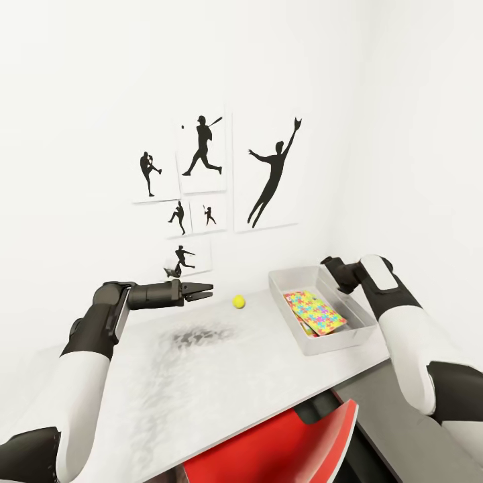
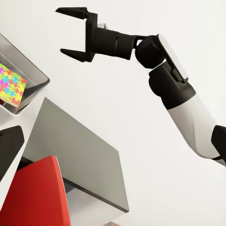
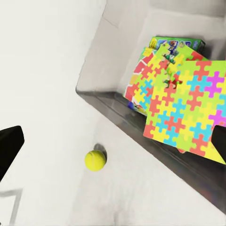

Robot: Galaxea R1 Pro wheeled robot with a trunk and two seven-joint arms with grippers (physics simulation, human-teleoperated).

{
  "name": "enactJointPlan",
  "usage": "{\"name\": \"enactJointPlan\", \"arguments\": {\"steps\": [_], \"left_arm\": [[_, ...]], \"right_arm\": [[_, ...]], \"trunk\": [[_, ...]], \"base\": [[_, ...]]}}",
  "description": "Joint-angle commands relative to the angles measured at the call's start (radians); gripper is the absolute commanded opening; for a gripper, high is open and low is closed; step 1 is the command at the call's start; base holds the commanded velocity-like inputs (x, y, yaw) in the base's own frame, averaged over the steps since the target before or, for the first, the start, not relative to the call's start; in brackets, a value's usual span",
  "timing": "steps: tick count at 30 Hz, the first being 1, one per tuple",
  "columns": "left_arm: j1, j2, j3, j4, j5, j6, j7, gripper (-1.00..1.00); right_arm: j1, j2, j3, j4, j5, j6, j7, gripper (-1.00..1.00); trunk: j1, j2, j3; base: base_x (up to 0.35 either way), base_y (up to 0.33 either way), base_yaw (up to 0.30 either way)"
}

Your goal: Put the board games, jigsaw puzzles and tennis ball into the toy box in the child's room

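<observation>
The tennis ball [image 1: 238,302] [image 3: 94,160] lies on the pale table [image 1: 221,382], a little left of the grey toy box [image 1: 280,295] [image 3: 117,101] [image 2: 33,77]. In the box lie the multicoloured jigsaw puzzles [image 1: 315,312] [image 3: 188,103] [image 2: 12,84], on top of a green-edged board game [image 3: 176,44]. My left gripper [image 1: 204,292] hovers just left of the ball, open, pointing toward it. Above the box's far right corner my right gripper [image 1: 330,267] [image 2: 61,30] is open and holds nothing.
A red chair [image 1: 282,443] [image 2: 33,193] is tucked under the table's front edge. A lower dark grey cabinet top [image 1: 396,422] [image 2: 80,150] joins at the right. The white wall with baseball silhouettes [image 1: 201,144] stands right behind the table.
</observation>
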Motion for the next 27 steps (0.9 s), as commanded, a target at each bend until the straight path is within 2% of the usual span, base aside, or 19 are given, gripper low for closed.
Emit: {"name": "enactJointPlan", "arguments": {"steps": [1, 10, 18, 27], "left_arm": [[-0.001, 0.000, 0.002, -0.001, -0.011, 0.010, -0.009, 1.00], [-0.001, 0.000, 0.002, -0.001, -0.011, 0.010, -0.009, 1.00], [-0.001, 0.000, 0.004, -0.001, -0.011, 0.010, -0.009, 1.00], [-0.001, 0.001, 0.008, -0.001, -0.011, 0.010, -0.009, 1.00]], "right_arm": [[0.000, 0.000, 0.000, -0.017, -0.007, 0.017, -0.022, 1.00], [0.003, -0.002, -0.009, -0.063, -0.015, 0.133, -0.051, 1.00], [0.023, -0.002, -0.009, -0.156, -0.018, 0.157, -0.052, 1.00], [0.028, -0.001, -0.009, -0.177, -0.020, 0.162, -0.052, 1.00]], "trunk": [[0.001, -0.002, -0.002], [0.001, -0.002, -0.002], [0.001, -0.002, -0.002], [0.001, -0.002, -0.002]], "base": [[0.000, 0.000, 0.000], [0.000, 0.000, 0.000], [0.000, 0.000, 0.000], [0.000, 0.000, 0.000]]}}
